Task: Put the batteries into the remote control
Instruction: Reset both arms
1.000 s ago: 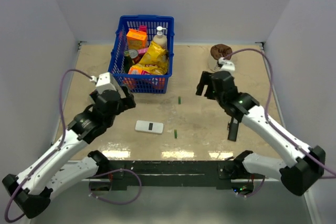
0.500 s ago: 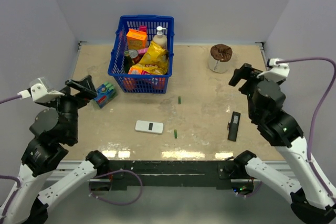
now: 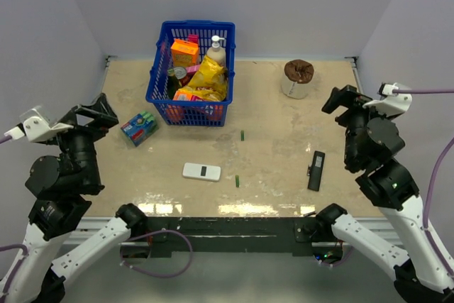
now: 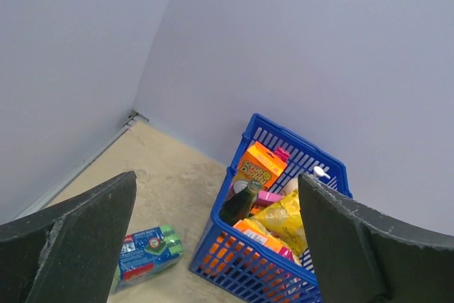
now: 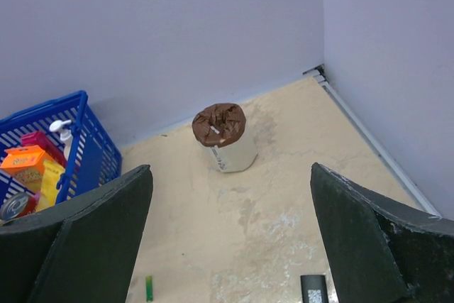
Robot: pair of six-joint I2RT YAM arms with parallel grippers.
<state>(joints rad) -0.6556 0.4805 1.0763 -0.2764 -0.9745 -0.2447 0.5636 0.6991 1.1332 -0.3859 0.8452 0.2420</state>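
The left hand (image 3: 96, 117) and right hand (image 3: 342, 100) hang wide open and empty at the sides, well away from the white remote (image 3: 201, 171) lying on the tabletop (image 3: 284, 125) near the front, one green battery (image 3: 237, 181) near its right end, a second battery (image 3: 242, 135) farther back.

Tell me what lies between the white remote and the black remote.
In the top view, one green battery lies between the white remote and the black remote, nearer the white one; otherwise bare tabletop.
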